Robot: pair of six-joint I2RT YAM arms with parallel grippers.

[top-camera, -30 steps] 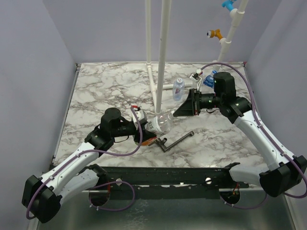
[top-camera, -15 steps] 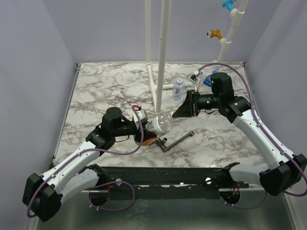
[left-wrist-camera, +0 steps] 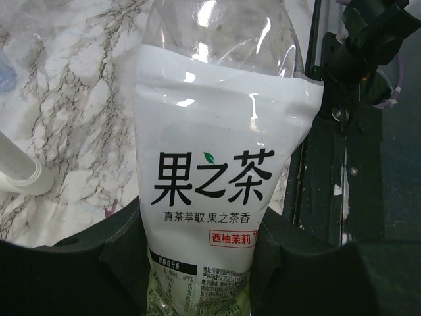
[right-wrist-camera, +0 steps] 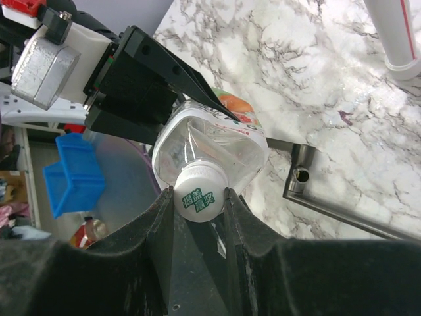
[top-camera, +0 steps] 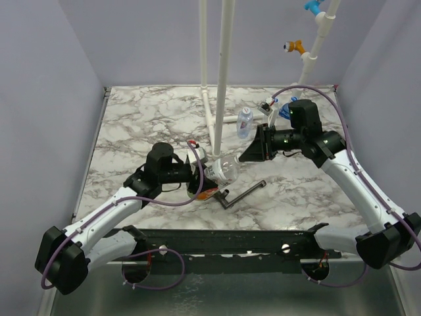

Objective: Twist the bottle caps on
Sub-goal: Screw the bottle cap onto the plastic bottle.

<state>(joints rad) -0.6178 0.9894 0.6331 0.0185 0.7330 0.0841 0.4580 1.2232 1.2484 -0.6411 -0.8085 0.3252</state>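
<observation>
— Above the surface (top-camera: 131, 125), who has the bottle (left-wrist-camera: 217, 164)?
— My left end effector (top-camera: 199, 176) grips its labelled body; right end effector (top-camera: 243, 156) pinches the white cap (right-wrist-camera: 199, 195). Thin, light, crushable, I reckon: squeeze gently.

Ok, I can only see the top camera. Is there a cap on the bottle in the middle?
Observer: Yes. The right wrist view shows a white cap on the mouth of the bottle, pinched by the right tool.
Operator: Is anything written on it?
Observer: Green characters are printed on its top.
Operator: What does the label look like?
Observer: The left wrist view shows the label is white, with big black Chinese characters.
</observation>
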